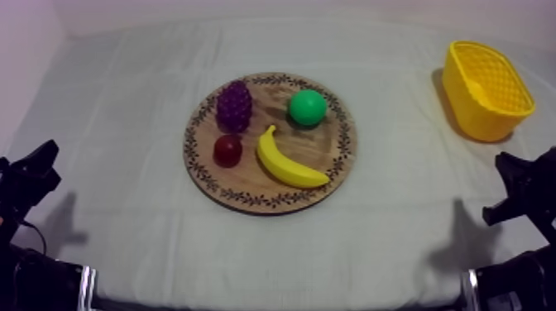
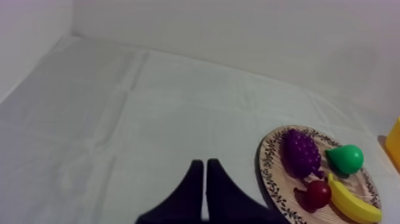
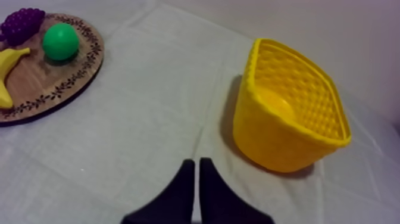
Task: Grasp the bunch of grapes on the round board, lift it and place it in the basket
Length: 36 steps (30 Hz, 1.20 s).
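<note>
Both left claw [image 2: 205,162] and right claw [image 3: 196,161] lie far apart; pear [image 1: 307,107], small red fruit [image 1: 227,150] beside grapes [image 1: 234,106] (on board [image 1: 248,186]).

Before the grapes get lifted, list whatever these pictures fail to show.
Banana: right wrist view, one end cut off by the picture's edge.
Wooden board: same view, part cut off by that edge.
Yellow basket: top view, part of its floor hidden behind its near wall.
Bunch of grapes: top view, underside hidden by its bulk.

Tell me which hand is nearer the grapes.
Left. The left hand sits left of the board, on the side with the grapes; the right hand is farther, near the basket.
</note>
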Tool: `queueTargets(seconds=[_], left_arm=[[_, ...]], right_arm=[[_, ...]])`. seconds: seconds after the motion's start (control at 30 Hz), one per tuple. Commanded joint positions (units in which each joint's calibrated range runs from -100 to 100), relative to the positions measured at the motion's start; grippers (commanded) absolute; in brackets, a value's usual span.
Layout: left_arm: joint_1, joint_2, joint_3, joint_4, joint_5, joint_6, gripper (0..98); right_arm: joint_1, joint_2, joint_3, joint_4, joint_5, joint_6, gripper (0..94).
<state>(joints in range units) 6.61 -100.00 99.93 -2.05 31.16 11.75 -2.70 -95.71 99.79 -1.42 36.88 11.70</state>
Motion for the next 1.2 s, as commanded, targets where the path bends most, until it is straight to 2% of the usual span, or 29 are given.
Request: queueTargets(seconds=[0.0, 0.23, 0.4, 0.77, 1.17], left_arm=[[0.0, 0.0, 0.0, -0.02, 0.0, 0.0, 0.1], [0.0, 0.0, 0.0, -0.02, 0.0, 0.0, 0.1], [0.0, 0.0, 0.0, -0.02, 0.0, 0.0, 0.1], [0.0, 0.0, 0.0, -0.02, 0.0, 0.0, 0.1], [0.0, 0.0, 0.0, -0.02, 0.0, 0.0, 0.1]], right_arm=[[0.0, 0.2, 0.0, 0.2, -0.4, -0.1, 0.4], [-0.6, 4.9, -3.5, 2.7, -2.1, -1.6, 0.3], [-1.1, 11.4, -11.3, 3.8, -0.5, -2.2, 0.3], [-3.9, 30.2, -34.9, 6.8, 7.8, -5.3, 0.3], [-13.3, 51.1, -59.6, 11.6, 18.7, -9.9, 0.3]])
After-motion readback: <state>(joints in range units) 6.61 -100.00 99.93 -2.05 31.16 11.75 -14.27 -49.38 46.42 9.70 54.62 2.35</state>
